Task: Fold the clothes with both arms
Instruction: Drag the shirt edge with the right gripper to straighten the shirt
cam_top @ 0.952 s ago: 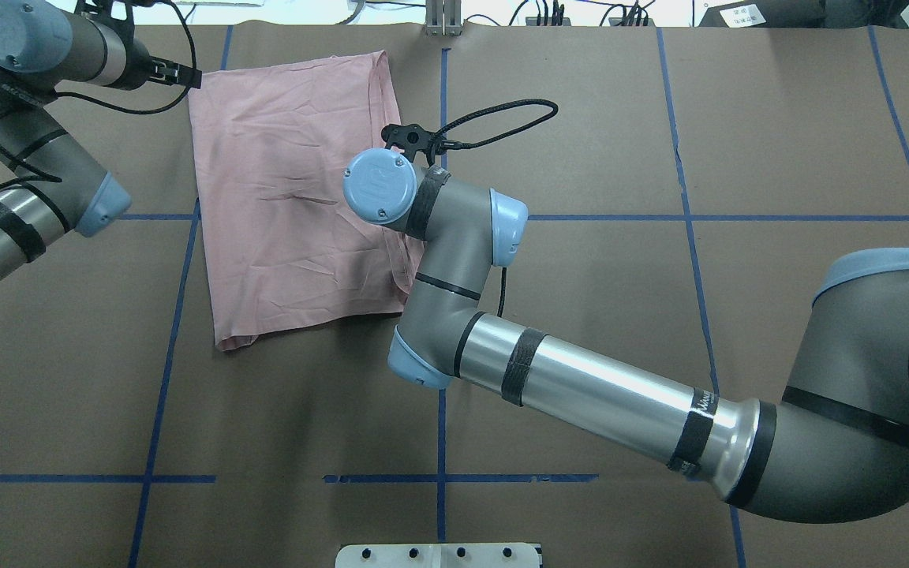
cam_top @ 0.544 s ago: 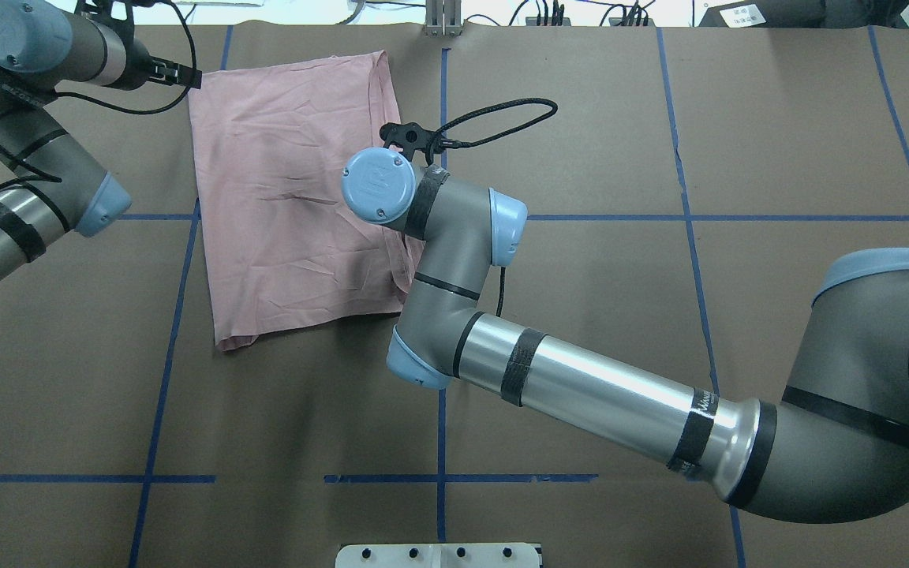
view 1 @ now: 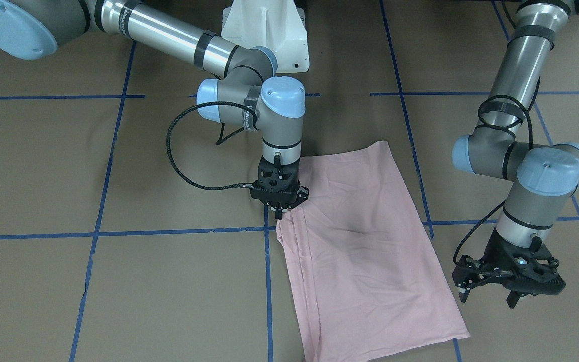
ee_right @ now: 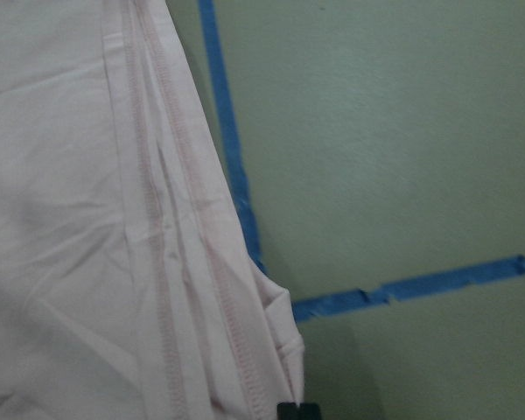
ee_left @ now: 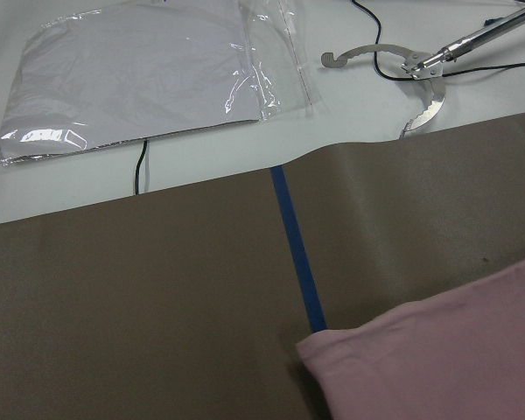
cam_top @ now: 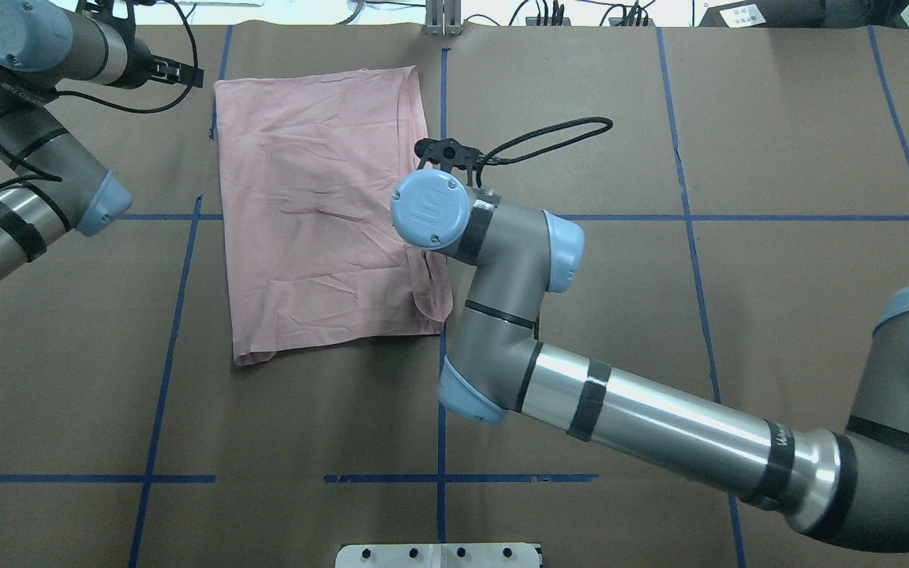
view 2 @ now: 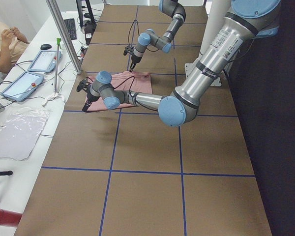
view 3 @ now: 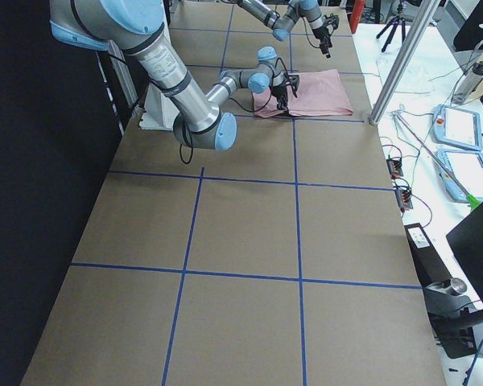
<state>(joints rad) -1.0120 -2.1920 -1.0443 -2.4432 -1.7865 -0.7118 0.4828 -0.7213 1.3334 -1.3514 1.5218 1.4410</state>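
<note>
Two arms: the right gripper (view 1: 279,211) is low at the shirt's (cam_top: 320,221) long edge; the left gripper (view 1: 490,296) hangs just off the opposite side, not touching cloth.
Shirt: folded to a rectangle, plain pink side up, flat on the desk (cam_top: 660,355), far half on the robot's left, its right edge along the central tape line (cam_top: 443,426).
Right jaws: clenched on the stacked hems at that edge (the wrist view shows the tips together at the cloth).
Left jaws: released, holding nothing.
Step in hand: probably squaring up the shirt before the next fold.
Doing it well: keep the pinch through all the layers, move low and slowly so the stack does not fan out, and use the tape line as a guide.
Left arm's part: take the matching edge before any lift, so both sides rise level.
Risk: only the top layer follows, and the folds slide apart.
</note>
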